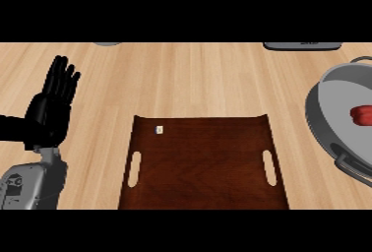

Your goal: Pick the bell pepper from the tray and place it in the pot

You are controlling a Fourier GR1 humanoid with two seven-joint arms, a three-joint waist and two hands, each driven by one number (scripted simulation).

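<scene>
the bell pepper [363,114] is already sitting inside the pot [327,98] at far right, well apart from the left robot hand [52,101], which is resting with fingers straight; right robot hand is showing nowhere.

Red bell pepper [362,114] lying inside grey pot [327,98] at right; dark wooden tray [203,167] at centre; left hand [52,101] open, resting at left of table [189,78].

My left hand [52,101] at nine o'clock of view, open, fingers straight, pointing toward twelve, resting. Grey left forearm [33,184] enters from seven o'clock, lower edge. Right hand, right arm out of sight.
</scene>
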